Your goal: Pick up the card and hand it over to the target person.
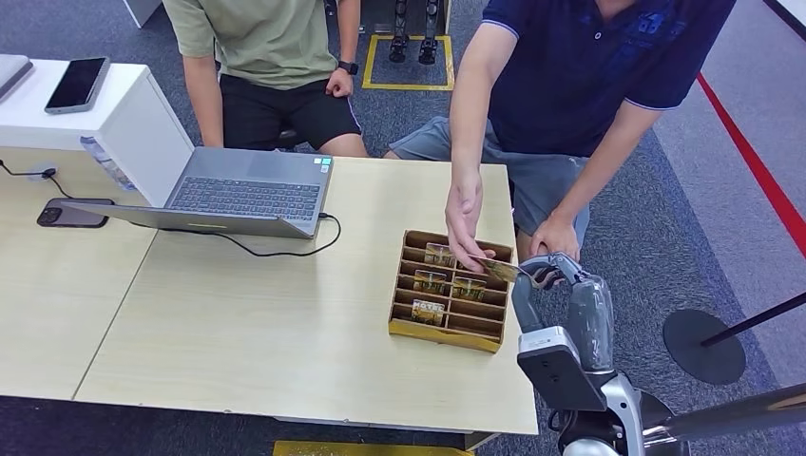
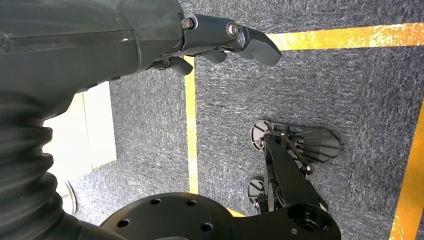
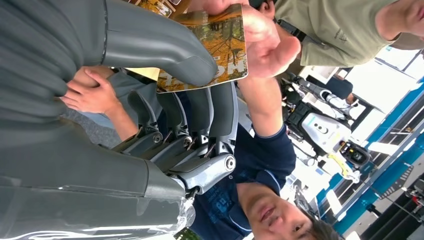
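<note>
The card [image 1: 499, 269], printed with an autumn-yellow picture, is held at the table's right edge, above the back right part of the brown divided card box [image 1: 442, 335]. My right hand [image 1: 551, 275] pinches it: in the right wrist view the thumb [image 3: 165, 55] presses the card [image 3: 220, 45] against the fingers [image 3: 200, 115]. The person in the navy shirt [image 1: 589, 66] has a hand [image 1: 466, 223] on the card's other end, and that hand's fingers [image 3: 265, 40] grip it too. My left hand [image 2: 220, 42] hangs over the carpet, fingers apart and holding nothing.
More cards [image 1: 439, 255] lie in the box's slots. An open laptop [image 1: 252, 195] with a black cable and a phone [image 1: 71, 214] are on the table's left. A second person in green [image 1: 266, 38] sits behind it. A round stand base [image 1: 703, 347] is on the floor at right.
</note>
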You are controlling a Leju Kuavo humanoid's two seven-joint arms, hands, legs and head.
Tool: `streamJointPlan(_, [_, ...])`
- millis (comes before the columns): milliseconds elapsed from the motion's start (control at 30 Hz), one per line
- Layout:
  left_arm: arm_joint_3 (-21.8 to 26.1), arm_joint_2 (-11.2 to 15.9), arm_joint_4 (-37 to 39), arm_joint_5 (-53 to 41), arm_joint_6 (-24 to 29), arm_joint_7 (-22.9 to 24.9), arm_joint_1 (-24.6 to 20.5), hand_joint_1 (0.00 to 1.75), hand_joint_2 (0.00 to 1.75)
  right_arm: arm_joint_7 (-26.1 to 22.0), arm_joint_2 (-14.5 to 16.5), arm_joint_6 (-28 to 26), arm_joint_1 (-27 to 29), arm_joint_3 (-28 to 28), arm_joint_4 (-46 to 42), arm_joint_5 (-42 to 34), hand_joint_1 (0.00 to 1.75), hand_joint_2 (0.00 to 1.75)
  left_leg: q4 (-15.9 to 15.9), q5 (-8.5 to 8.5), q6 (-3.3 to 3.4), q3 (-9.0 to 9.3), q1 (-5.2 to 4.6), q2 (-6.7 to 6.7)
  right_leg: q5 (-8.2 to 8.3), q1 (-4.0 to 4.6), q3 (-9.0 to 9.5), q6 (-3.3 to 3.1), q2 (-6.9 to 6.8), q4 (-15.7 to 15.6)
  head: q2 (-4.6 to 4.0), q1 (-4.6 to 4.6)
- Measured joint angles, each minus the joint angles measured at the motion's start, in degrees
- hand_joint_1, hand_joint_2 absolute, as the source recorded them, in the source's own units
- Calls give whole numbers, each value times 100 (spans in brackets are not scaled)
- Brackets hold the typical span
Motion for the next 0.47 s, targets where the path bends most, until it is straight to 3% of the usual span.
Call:
streamJointPlan(133, [-20,-6,0,-20,13,15,-1,0,175,11,-1,18,-15,1,8,-20,134,175,1,0,2,-1,0,1,1,-1,0,1,1,0,0,0])
streamJointPlan(233, [-58,-12,15,-54,74,90,-8,0,44,16,4,36,-33,6,23,-38,38,175,2,0,1,-3,0,0,0,-1,-2,2,0,1,0,0])
streamJointPlan(267, [-65,-12,16,-60,97,109,-9,0,44,18,7,41,-38,6,27,-43,5,175,1,0,2,-2,0,1,1,0,-1,0,1,0,0,0])
streamJointPlan(367, [-53,-4,1,-53,105,80,-6,0,175,20,6,39,-35,2,18,-47,3,175,3,0,-1,-5,0,-1,-1,-1,-3,3,-1,3,0,0])
streamJointPlan(433, [-47,-3,7,-48,113,90,-5,0,87,23,-1,46,-30,4,5,-53,3,175,2,0,-1,-4,0,-1,-1,-1,-3,2,-1,3,0,0])
streamJointPlan(467, [-50,-3,10,-51,117,93,-4,0,58,24,-4,49,-28,5,0,-55,3,175,2,0,-1,-3,0,0,0,-1,-3,1,0,2,0,0])
